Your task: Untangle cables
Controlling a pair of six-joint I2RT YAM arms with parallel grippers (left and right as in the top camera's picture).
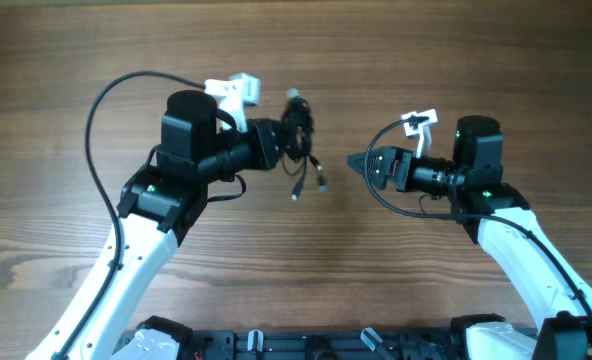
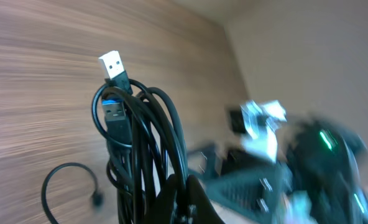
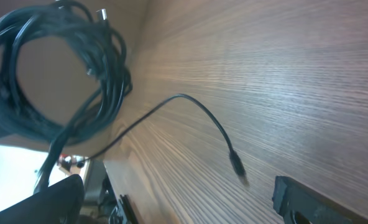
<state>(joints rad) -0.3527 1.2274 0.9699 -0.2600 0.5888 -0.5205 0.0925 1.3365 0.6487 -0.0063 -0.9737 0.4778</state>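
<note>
I'm looking at a brown wood-grain tabletop (image 1: 446, 60). Black base hardware (image 1: 306, 345) sits along its near edge. Loose ends of the cables (image 1: 307, 180) hang over the middle; I can't tell whether they touch the wood.

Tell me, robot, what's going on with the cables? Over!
Left tool shut on the cables, bundle in the air. Right tool open, empty, facing it. Loose plug ends dangling between; nothing else blocking.

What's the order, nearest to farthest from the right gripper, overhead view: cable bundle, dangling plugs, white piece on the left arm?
From the right gripper:
1. Dangling plugs, hanging just beside it, mid-table.
2. Cable bundle, farther over, in the left gripper.
3. White piece, farthest, on the left arm's wrist.
</note>
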